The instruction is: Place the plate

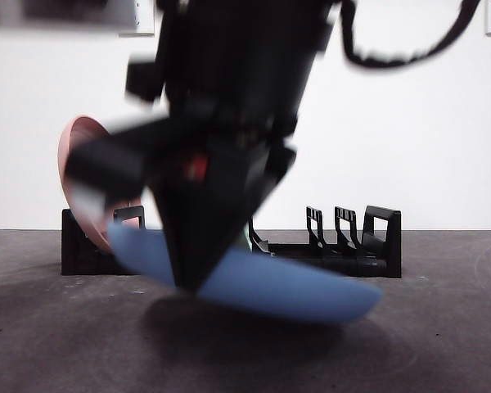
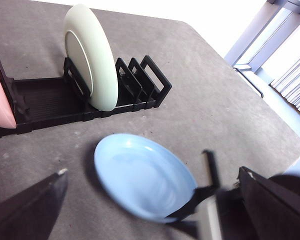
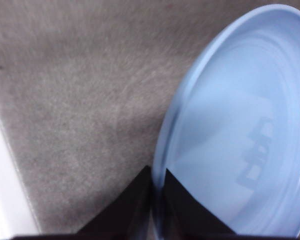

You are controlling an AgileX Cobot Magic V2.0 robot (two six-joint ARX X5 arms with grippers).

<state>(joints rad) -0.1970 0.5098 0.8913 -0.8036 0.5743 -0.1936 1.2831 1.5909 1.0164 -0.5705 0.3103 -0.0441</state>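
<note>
A light blue plate (image 1: 295, 288) hangs tilted just above the dark table, in front of the black dish rack (image 1: 368, 246). My right gripper (image 1: 188, 278) comes down from above and is shut on the plate's rim. The right wrist view shows its jaws (image 3: 157, 172) pinching the rim of the blue plate (image 3: 240, 125). My left gripper (image 2: 152, 171) is open and empty, back from the rack (image 2: 50, 100). From there I look down on the blue plate (image 2: 135, 170) and the right gripper (image 2: 205, 200).
The rack holds a pink plate (image 1: 74, 155) upright at its left end; it also shows in the left wrist view (image 2: 0, 105). A pale green plate (image 2: 90, 55) stands upright near the rack's middle. Several rack slots (image 2: 140, 75) beside it are free. The table edge (image 2: 270, 115) lies beyond the rack.
</note>
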